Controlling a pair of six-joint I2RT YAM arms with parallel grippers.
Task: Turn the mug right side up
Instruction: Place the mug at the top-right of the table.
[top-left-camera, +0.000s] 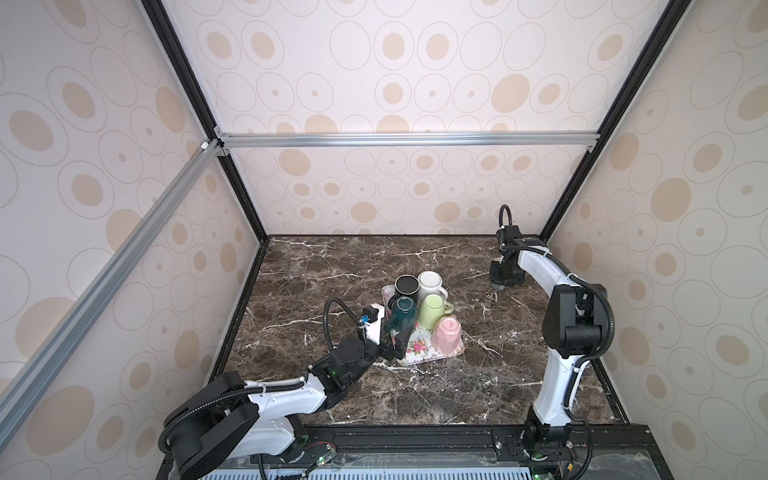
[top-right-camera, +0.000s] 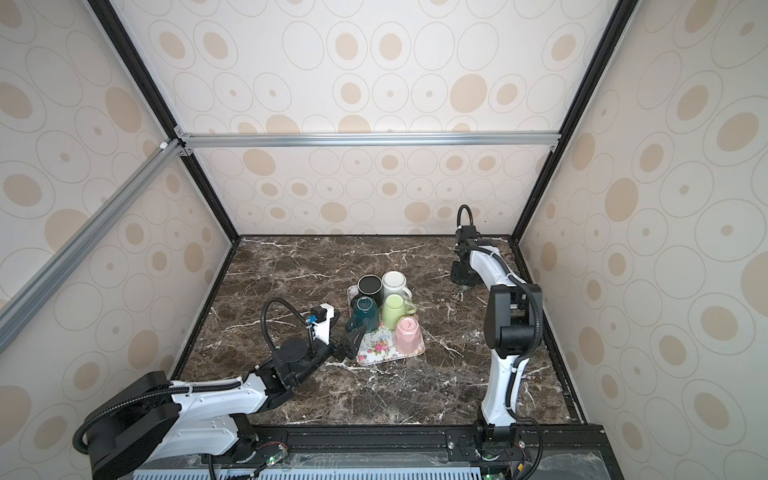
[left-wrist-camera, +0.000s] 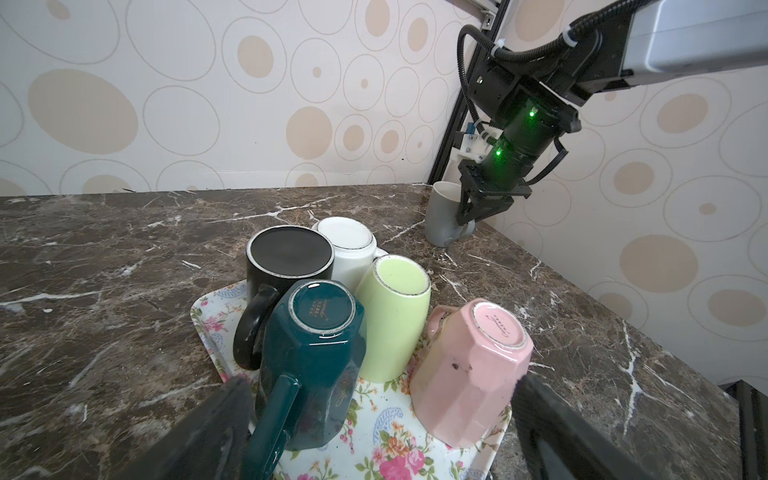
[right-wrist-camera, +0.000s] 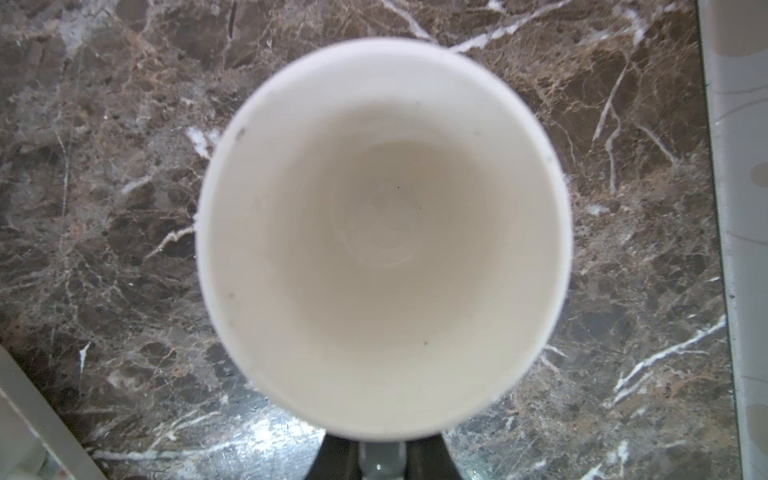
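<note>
My right gripper (left-wrist-camera: 467, 218) pinches the handle of the grey mug (left-wrist-camera: 442, 212), mouth up at the far right. Next, I think, let go softly. My left gripper (left-wrist-camera: 378, 386) gapes wide by the teal mug (left-wrist-camera: 311, 353).

Brown white-veined marble worktop (left-wrist-camera: 104, 270); floral tray (left-wrist-camera: 382, 419) — black mug (left-wrist-camera: 286, 257), white mug (left-wrist-camera: 349, 245), teal mug (left-wrist-camera: 311, 361), green mug (left-wrist-camera: 395, 324), pink mug (left-wrist-camera: 469, 374) — grey mug (left-wrist-camera: 440, 216), cream inside.

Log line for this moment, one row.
right gripper: shut on grey mug handle, mug mouth up | left gripper: open, facing teal mug | teal mug: upside down on tray
</note>
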